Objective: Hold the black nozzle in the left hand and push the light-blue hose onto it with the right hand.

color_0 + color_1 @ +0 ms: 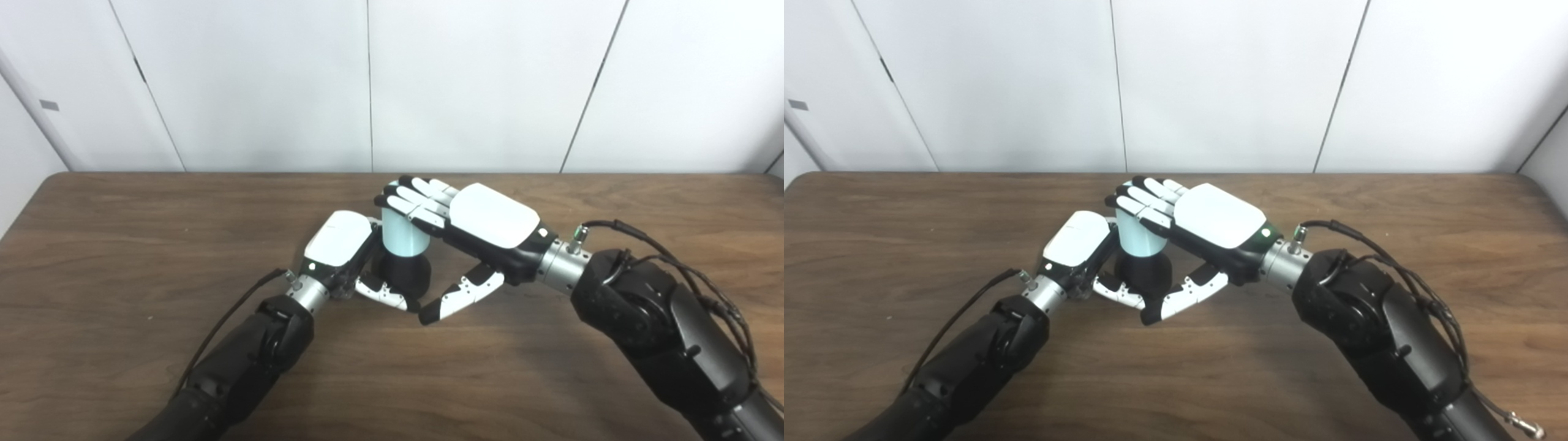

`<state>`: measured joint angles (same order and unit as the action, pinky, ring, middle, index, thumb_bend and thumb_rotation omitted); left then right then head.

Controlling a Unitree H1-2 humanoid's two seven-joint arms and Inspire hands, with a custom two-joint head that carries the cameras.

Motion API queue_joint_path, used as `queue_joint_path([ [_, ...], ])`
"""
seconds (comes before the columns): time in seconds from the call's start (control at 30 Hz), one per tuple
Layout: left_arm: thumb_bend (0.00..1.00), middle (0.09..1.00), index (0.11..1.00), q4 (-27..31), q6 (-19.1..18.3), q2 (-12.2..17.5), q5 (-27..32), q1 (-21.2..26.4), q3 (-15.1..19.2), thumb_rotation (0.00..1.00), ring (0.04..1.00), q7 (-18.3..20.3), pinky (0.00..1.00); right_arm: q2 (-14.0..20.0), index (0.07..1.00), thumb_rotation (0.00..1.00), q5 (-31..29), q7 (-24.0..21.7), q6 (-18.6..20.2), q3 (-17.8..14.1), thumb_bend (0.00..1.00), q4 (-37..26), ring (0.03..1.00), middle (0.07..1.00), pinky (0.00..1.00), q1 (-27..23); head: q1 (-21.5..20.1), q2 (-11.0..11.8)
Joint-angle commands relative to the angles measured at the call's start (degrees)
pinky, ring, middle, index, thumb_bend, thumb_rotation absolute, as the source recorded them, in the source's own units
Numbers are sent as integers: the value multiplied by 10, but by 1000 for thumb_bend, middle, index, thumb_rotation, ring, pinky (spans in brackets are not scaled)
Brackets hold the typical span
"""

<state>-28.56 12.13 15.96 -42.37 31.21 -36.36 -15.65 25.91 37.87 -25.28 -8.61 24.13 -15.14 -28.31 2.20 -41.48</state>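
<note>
The left hand point(340, 245) is wrapping its fingers round the black, flared plastic nozzle point(404, 272), which is standing upright near the middle of the brown wood-grain table point(122, 245), and the hand is clamped on the nozzle's base with its thumb curling across the front. The short light-blue cylindrical hose point(401, 233) is sitting upright on top of the nozzle, its lower rim meeting the black body, and it looks at least partly seated. The right hand point(471, 226) is lying flat over the hose's top end, fingers straight and together, thumb hanging apart below (it is pressing with the flat of the fingers, not gripping, so I judge it as holding nothing). To finish this step well, the push should be going straight down along the hose's axis, since a sideways lean would be tipping the hose off the nozzle or dragging the base across the table. The left hand should be staying firm and low, resisting any twist, while the right hand is keeping its pressure centred over the hose.
</note>
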Motion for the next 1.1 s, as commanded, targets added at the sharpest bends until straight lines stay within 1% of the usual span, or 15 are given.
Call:
queue_joint_path([
  [0.0,525,499,474,-41,-9,-10,-15,-67,-48,0,573,103,530,7,985,965,4,-57,-14,28,812,7,1000,994,1000,-14,2,-1],
  [0.13,525,499,474,-43,-4,-10,-14,-67,-47,0,562,99,509,9,966,964,8,-60,-14,33,803,9,1000,982,993,-20,2,-2],
  [0.27,526,496,476,-43,-5,-9,-15,-67,-48,0,566,101,522,13,950,947,12,-67,-15,39,797,10,1000,969,985,-23,2,-3],
  [0.4,526,487,483,-44,-3,-7,-17,-67,-50,0,558,99,519,20,943,953,25,-63,-28,45,794,15,1000,969,989,-22,2,-4],
  [0.57,526,484,485,-42,-3,-6,-15,-68,-48,0,559,99,505,21,946,947,24,-55,-24,39,799,19,1000,973,1000,-10,2,-4],
  [0.67,526,487,483,-40,-6,-5,-14,-68,-47,0,562,102,508,17,973,952,21,-47,-12,30,795,19,1000,990,990,3,2,-4],
  [0.77,526,488,482,-43,-2,-4,-16,-68,-47,0,567,99,510,16,990,967,33,-33,-12,25,777,17,1000,999,987,21,3,-4],
  [0.9,526,476,491,-45,1,-4,-13,-68,-45,0,556,97,506,15,1000,936,51,-20,-12,27,760,14,1000,1000,994,38,1,-4],
  [1.07,526,469,494,-40,-1,-2,-14,-69,-45,0,543,100,464,12,1000,918,59,-13,-9,27,736,11,1000,1000,998,48,1,-5],
])
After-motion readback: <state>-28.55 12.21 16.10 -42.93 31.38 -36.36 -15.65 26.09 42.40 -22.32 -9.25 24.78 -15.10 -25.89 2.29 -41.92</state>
